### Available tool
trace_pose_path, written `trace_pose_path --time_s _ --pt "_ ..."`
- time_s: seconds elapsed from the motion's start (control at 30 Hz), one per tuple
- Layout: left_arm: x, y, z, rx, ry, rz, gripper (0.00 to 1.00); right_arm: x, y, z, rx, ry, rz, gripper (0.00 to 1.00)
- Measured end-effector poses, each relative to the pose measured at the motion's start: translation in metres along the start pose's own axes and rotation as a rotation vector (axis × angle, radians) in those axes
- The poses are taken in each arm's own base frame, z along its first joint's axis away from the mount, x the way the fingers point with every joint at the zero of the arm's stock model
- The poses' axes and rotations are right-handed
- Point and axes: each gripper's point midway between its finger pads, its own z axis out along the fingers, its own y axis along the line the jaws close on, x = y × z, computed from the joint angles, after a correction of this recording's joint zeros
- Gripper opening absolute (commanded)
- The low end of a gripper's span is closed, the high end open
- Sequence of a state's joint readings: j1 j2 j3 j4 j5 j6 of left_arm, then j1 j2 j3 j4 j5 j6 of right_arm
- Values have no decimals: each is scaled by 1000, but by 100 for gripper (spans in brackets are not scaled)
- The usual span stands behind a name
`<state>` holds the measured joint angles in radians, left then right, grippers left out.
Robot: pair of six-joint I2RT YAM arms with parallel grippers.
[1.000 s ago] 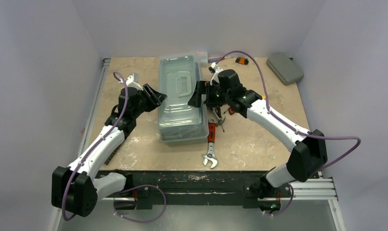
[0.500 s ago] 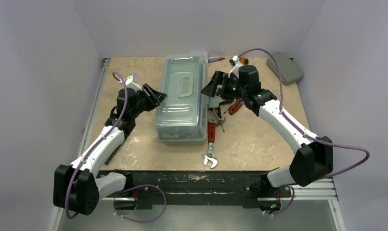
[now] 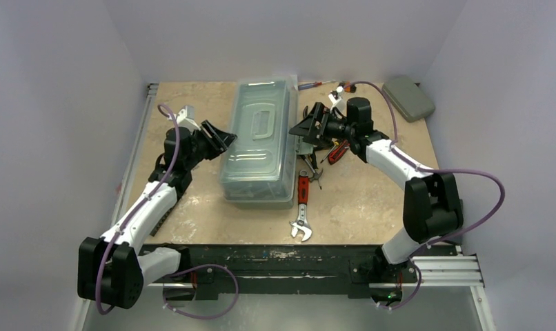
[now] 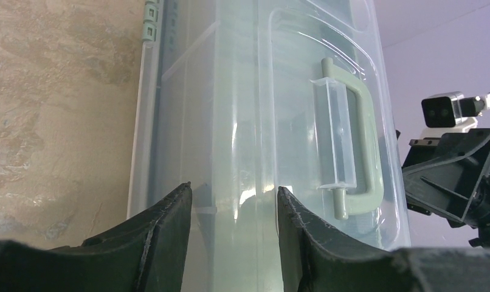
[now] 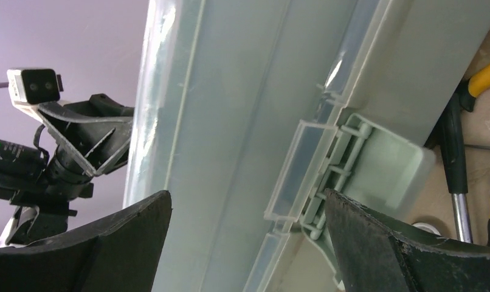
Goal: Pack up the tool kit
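Found tool kit (image 3: 260,141) closed on desk (image 3: 372,200) at upper centre of frame, with right jaws released wide beside its latch (image 5: 376,167) and left jaws half-parted at its left edge, grip indeterminate.

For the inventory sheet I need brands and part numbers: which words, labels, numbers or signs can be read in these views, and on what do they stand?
None can be read.
The grey-green plastic toolbox with translucent lid: no print shows in any view.
The red-handled adjustable wrench: too small to tell whether it bears marks.
The flat grey case: no marking shows.
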<state>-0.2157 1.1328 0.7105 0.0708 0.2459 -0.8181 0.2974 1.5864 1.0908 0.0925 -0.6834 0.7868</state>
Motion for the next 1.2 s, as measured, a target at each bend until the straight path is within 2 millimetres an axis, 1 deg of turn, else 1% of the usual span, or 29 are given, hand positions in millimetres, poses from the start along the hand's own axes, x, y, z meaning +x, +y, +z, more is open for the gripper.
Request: trace_pose_path --time_s 0.13,0.43,0.6,0.73,0.9,1.1,1.2 --pt "-1 2 -3 -14 0 -4 31 2 -5 7 -27 21 32 93" --pt "0 1 -13 -14 29 -19 31 1 -5 15 -108 28 79 92" --pt "3 -1 -25 -3 72 -40 31 2 -18 18 -98 39 111 91" --pt "-1 2 -30 23 91 -83 30 3 -28 21 -86 43 135 90" --pt "1 1 -27 59 119 -107 28 1 -25 20 -115 46 137 90" --pt "3 4 -25 84 126 -111 28 1 -23 19 -121 44 133 91" --pt "2 5 -25 91 124 -111 28 1 -20 17 -124 47 129 89"
